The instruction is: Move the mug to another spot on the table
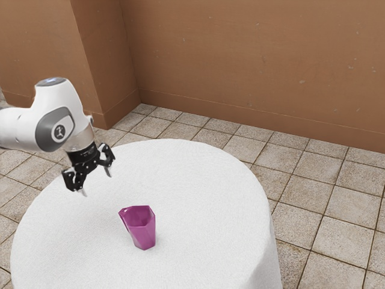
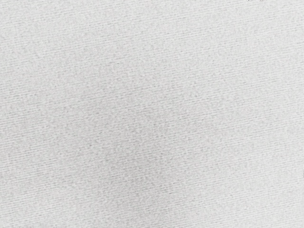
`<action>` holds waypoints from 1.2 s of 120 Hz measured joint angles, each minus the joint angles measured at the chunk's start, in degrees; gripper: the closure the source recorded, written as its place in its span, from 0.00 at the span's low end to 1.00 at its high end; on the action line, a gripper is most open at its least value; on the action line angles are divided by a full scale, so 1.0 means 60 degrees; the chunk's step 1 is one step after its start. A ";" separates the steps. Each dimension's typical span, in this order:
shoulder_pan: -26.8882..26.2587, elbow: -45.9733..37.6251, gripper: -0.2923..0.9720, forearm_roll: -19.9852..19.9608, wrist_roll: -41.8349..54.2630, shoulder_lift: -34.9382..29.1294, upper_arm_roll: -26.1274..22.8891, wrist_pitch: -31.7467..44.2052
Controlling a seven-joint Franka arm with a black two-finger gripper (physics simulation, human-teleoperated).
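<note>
A magenta faceted mug stands upright on the round white table, toward its front. My black gripper hangs above the table at the exterior view's left, up and to the left of the mug, well apart from it. Its fingers are spread open with nothing between them. The wrist view looks straight down on the white tablecloth under my hand.
The table drops off at its rounded edge to a tiled floor. Brown walls stand behind. Bare cloth lies to the exterior view's right of the mug and behind it.
</note>
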 joint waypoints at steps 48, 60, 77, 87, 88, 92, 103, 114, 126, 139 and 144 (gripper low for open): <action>-0.0002 -0.0257 0.23 -0.0384 -0.2456 0.1129 -0.0515 0.1409; -0.0148 -0.0157 0.23 -0.0425 -0.2675 0.1458 -0.0540 0.1617; -0.0212 -0.0155 0.23 -0.0584 -0.2841 0.1548 -0.0550 0.1744; -0.0136 -0.0265 0.23 -0.0670 -0.2910 0.1512 -0.0551 0.1743; -0.0126 -0.0271 0.23 -0.0676 -0.2916 0.1510 -0.0551 0.1743; -0.0062 -0.0294 0.23 -0.0696 -0.2918 0.1511 -0.0577 0.1746; 0.0086 -0.0310 0.23 -0.0743 -0.2854 0.1539 -0.0648 0.1776; 0.0235 -0.0307 0.23 -0.0818 -0.2739 0.1563 -0.0809 0.1806; 0.0137 -0.0306 0.23 -0.0907 -0.2619 0.1601 -0.0876 0.1821; 0.0001 -0.0295 0.23 -0.1028 -0.2511 0.1661 -0.0983 0.1834; -0.0061 -0.0286 0.23 -0.1069 -0.2474 0.1698 -0.0995 0.1837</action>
